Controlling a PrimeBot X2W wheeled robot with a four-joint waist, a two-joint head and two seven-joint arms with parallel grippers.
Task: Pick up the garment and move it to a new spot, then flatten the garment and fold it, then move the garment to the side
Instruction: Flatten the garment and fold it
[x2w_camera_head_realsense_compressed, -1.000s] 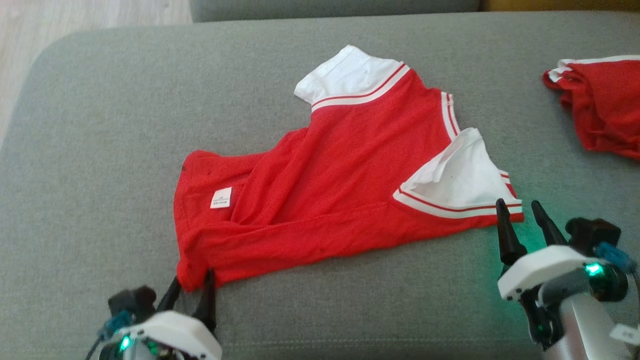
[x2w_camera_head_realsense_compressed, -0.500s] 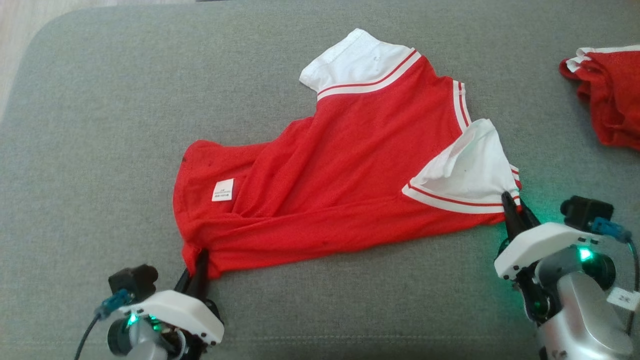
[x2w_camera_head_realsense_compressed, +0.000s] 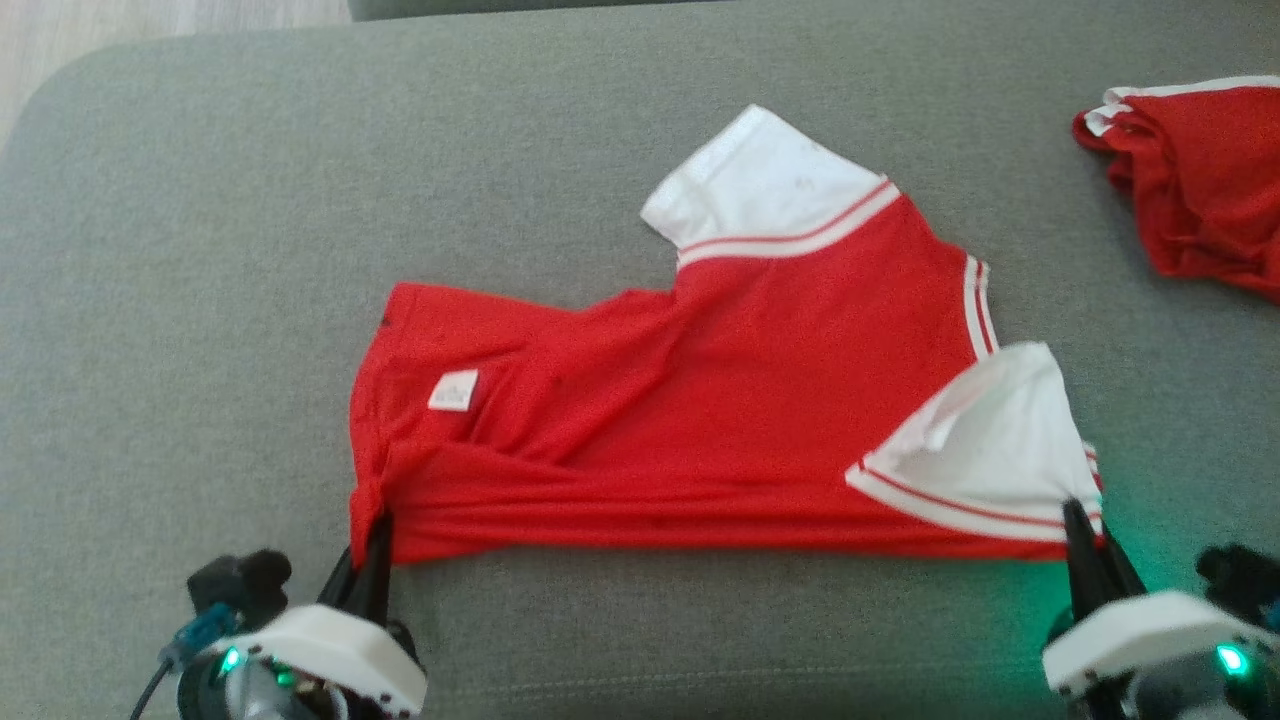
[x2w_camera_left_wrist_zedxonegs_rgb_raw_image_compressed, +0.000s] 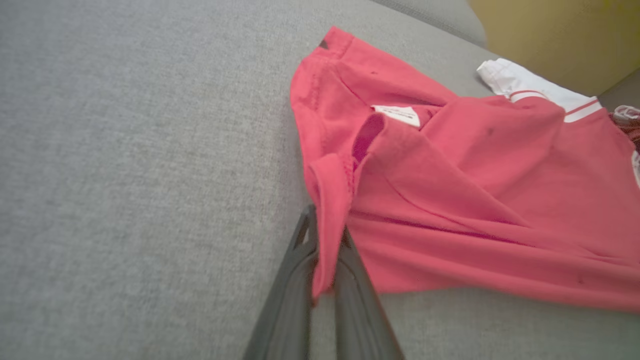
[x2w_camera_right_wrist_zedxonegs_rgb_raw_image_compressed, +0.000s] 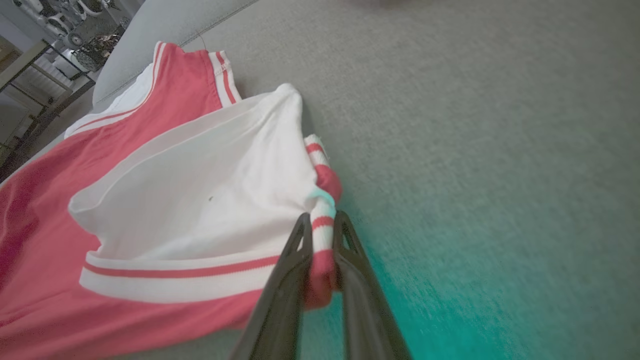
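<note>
The left gripper (x2w_camera_left_wrist_zedxonegs_rgb_raw_image_compressed: 325, 240) is pinching a bunched ridge of red cloth at the near hem corner of the red T-shirt (x2w_camera_head_realsense_compressed: 700, 420), its two dark fingers closed with only that thin fold between them. The right gripper (x2w_camera_right_wrist_zedxonegs_rgb_raw_image_compressed: 322, 225) is clamping the striped shoulder seam of the white sleeve (x2w_camera_right_wrist_zedxonegs_rgb_raw_image_compressed: 200, 190) at the shirt's other near corner. Between the two grips the near edge is running taut and fairly straight. The rest of the shirt is lying creased on the grey sofa cushion (x2w_camera_head_realsense_compressed: 200, 300), with the hem end doubling over beside the white label (x2w_camera_head_realsense_compressed: 453, 391). The left hold is looking shallow, so a quick lift is probably risking that fold sliding out and the shirt swinging from one arm. The right side is holding the shoulder where sleeve and body meet, so the shirt is likely to hang lopsided and twist once raised, making flattening harder. Pulling the arms further apart could strip either grip. Carrying it rightward could drag it onto the second red garment (x2w_camera_head_realsense_compressed: 1200, 190), which is lying well apart at the cushion's far right.
</note>
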